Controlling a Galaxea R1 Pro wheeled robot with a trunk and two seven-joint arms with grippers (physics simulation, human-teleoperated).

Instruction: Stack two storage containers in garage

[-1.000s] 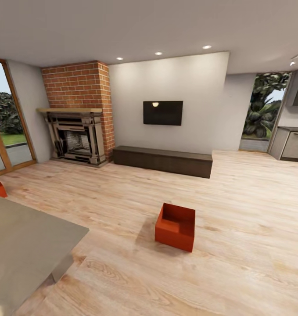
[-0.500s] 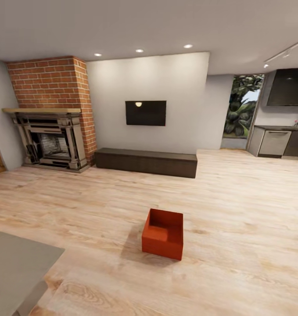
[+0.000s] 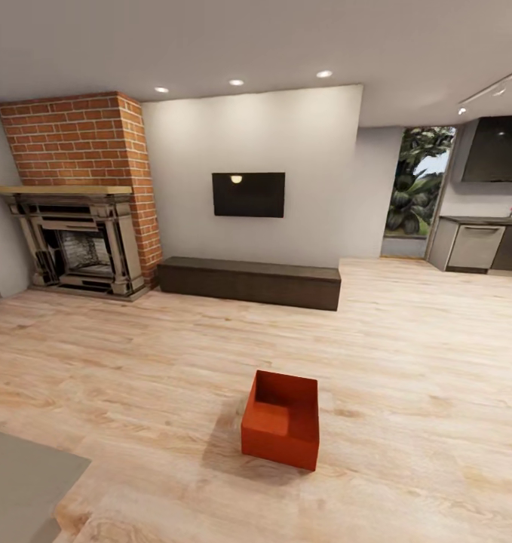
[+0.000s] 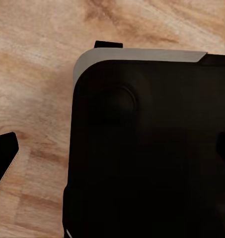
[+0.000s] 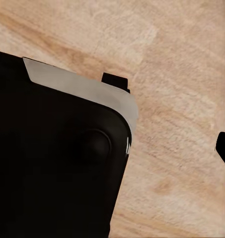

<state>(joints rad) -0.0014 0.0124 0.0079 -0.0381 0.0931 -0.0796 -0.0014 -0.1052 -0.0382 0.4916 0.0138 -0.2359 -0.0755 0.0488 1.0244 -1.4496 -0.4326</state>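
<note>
Living room, robot still short of its first pickup. One orange-red, open-topped rectangular storage container (image 3: 281, 419) rests on the light wood plank floor (image 3: 406, 377), out in the open middle of the boards and well apart from the long dark low cabinet (image 3: 249, 280) that runs along the foot of the white wall beneath the black wall-mounted screen (image 3: 248, 194); the red-brick fireplace (image 3: 78, 196) occupies the far left corner, and grey kitchen units (image 3: 474, 245) stand past the far right edge of the planks. A grey flat slab (image 3: 22, 483), its nature unclear, cuts across the near left corner of the head view. Each wrist view looks down past a dark, grey-rimmed body of the robot onto the same planks; whether the left and right jaws are released or clenched cannot be told here, and nothing is seen between them. Risks, as a judgement: the container sits low and skewed to the line of approach, so a base that rolls in too close could nudge it across the smooth boards, and a grasp on one thin wall could let it tilt or slip during the carry; the grey slab could also catch the base on a turn. Against the earlier frames, the whole view has swung rightwards and drawn nearer: the glazed door and a second orange-red box at the far left have left the picture, the kitchen has come in, and the container lies closer.
</note>
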